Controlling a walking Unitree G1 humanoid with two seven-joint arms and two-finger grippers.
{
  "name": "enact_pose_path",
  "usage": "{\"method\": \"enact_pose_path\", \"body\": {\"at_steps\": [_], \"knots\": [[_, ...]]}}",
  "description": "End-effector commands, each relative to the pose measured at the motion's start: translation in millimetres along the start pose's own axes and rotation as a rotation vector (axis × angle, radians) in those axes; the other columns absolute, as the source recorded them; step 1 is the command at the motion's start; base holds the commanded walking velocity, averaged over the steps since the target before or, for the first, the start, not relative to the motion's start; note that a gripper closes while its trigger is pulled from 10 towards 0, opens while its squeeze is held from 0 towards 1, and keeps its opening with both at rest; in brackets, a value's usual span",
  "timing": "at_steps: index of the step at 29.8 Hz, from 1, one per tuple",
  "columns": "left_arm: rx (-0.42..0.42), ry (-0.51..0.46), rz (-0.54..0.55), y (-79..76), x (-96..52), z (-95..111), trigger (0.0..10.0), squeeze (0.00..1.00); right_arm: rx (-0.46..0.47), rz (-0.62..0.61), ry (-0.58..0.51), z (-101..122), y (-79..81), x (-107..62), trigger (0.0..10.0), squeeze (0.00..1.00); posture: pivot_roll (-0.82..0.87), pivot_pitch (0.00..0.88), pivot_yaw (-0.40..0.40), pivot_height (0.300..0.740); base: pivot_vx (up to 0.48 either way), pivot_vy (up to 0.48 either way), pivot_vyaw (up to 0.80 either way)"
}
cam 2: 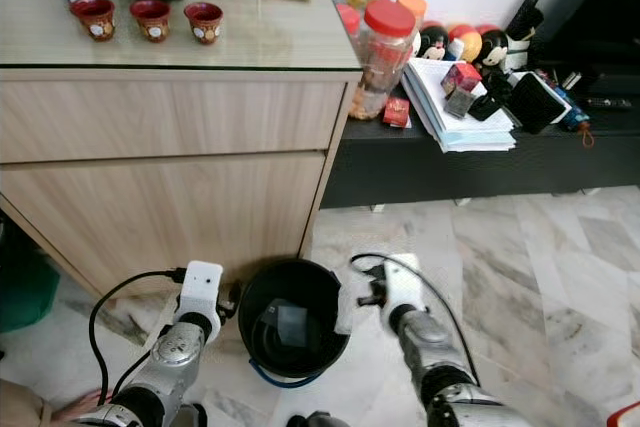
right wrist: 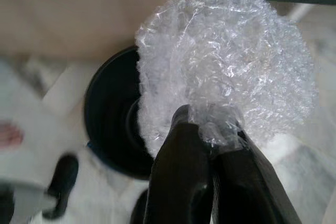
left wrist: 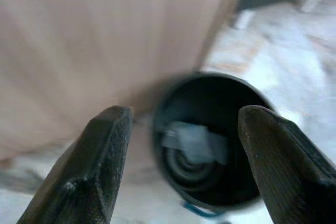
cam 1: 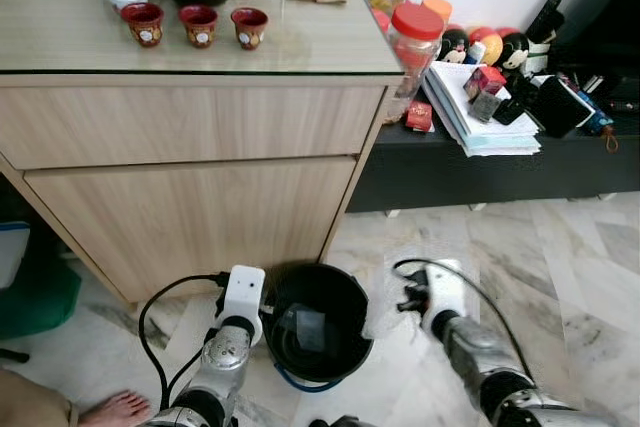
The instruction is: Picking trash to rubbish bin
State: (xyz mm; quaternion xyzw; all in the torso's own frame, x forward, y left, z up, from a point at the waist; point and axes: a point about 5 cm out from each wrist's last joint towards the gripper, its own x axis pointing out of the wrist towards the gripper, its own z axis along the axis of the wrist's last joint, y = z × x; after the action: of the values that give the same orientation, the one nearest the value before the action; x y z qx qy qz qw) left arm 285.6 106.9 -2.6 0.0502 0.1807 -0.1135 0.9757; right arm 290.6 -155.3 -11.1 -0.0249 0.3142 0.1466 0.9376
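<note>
floor (cam 1: 560, 267): marble | on it: black bin (cam 1: 316, 322), wooden cabinet (cam 1: 190, 177)

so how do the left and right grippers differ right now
The left gripper is open with nothing between its fingers; the right gripper is shut on a wad of bubble wrap. The left gripper sits on the cabinet side of the black bin; the right gripper is on the bin's other side, over the marble floor. Both hover low beside the bin's rim, pointed toward it.

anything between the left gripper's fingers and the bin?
Nothing. In the left wrist view the two fingers stand apart with the black bin showing between them. The right gripper holds bubble wrap beside the rim.
</note>
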Motion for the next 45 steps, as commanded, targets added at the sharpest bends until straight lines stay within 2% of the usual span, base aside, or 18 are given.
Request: {"method": "enact_pose_path", "body": {"at_steps": [1,7,19,26,32,33,34,45], "knots": [[0.005,0.056,-0.056,-10.5,-2.9,-10.3,10.0,0.00,-0.036,-0.010,0.016,-1.5,-5.6,-1.8,10.0,0.00,0.07,0.207,-0.193,0.740,0.000,0.000,0.00],[-0.007,0.074,-0.089,-12.8,-4.1,-13.4,10.0,0.00,-0.054,0.020,-0.001,7.8,2.3,2.2,10.0,0.00,0.07,0.210,-0.196,0.740,0.000,0.000,0.00],[-0.015,0.095,-0.220,-27.8,-6.3,-16.6,10.0,0.00,-0.114,0.093,-0.061,29.5,31.4,12.2,10.0,0.00,0.09,0.226,-0.203,0.740,0.000,0.000,0.00],[-0.027,0.096,-0.252,-33.0,-8.6,-19.0,10.0,0.00,-0.118,0.078,-0.100,43.7,39.4,15.7,10.0,0.00,0.10,0.244,-0.214,0.740,0.000,0.000,0.00],[-0.024,0.094,-0.258,-35.4,-9.9,-20.2,10.0,0.00,-0.120,0.082,-0.103,46.2,43.4,16.8,10.0,0.00,0.11,0.254,-0.218,0.740,0.000,0.000,0.00],[-0.023,0.096,-0.261,-36.0,-10.3,-20.7,10.0,0.00,-0.113,0.089,-0.109,47.5,44.9,17.1,10.0,0.48,0.11,0.254,-0.218,0.740,0.000,0.000,0.00],[-0.025,0.096,-0.261,-36.3,-10.7,-21.2,10.0,0.00,-0.108,0.088,-0.115,48.5,45.3,17.2,10.0,1.00,0.11,0.253,-0.220,0.740,0.000,0.000,0.00],[-0.019,0.097,-0.262,-37.2,-10.7,-21.1,10.0,0.00,-0.102,0.084,-0.119,48.9,44.8,17.1,10.0,1.00,0.11,0.244,-0.223,0.740,0.000,0.000,0.00]]}}
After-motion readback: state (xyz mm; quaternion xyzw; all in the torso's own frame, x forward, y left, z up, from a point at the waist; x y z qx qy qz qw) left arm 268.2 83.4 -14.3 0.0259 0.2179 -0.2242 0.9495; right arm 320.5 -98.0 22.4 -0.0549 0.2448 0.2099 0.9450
